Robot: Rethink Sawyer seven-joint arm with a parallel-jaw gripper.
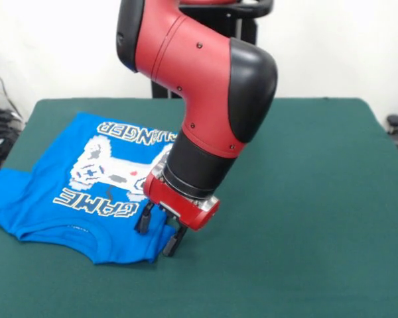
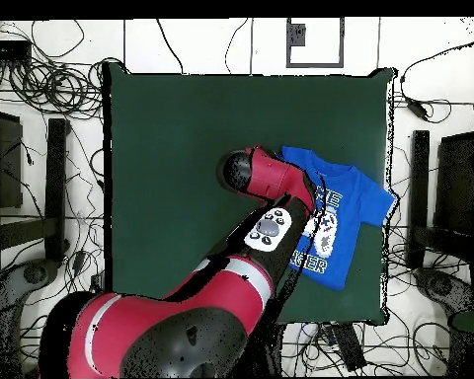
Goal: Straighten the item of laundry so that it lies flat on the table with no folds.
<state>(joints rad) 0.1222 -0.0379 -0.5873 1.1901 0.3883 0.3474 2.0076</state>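
Note:
The item of laundry (image 1: 86, 165), a bright blue T-shirt with its white game-controller print facing up, lies on the left part of the green table (image 1: 305, 199). Its left sleeve reaches the table's left edge, and the near hem looks slightly rumpled. My gripper (image 1: 159, 230) points down at the shirt's near right corner, open, its two black fingers (image 1: 144, 218) straddling the blue cloth's edge. In the overhead view the shirt (image 2: 348, 207) lies near the table's (image 2: 182, 148) right edge, and the red arm (image 2: 266, 188) covers its left side and hides the gripper.
Cables and black stands (image 2: 55, 178) surround the table on the floor. A dark object (image 1: 395, 122) sits beyond the table's far right corner. Green felt stretches wide to the right of the shirt in the front view.

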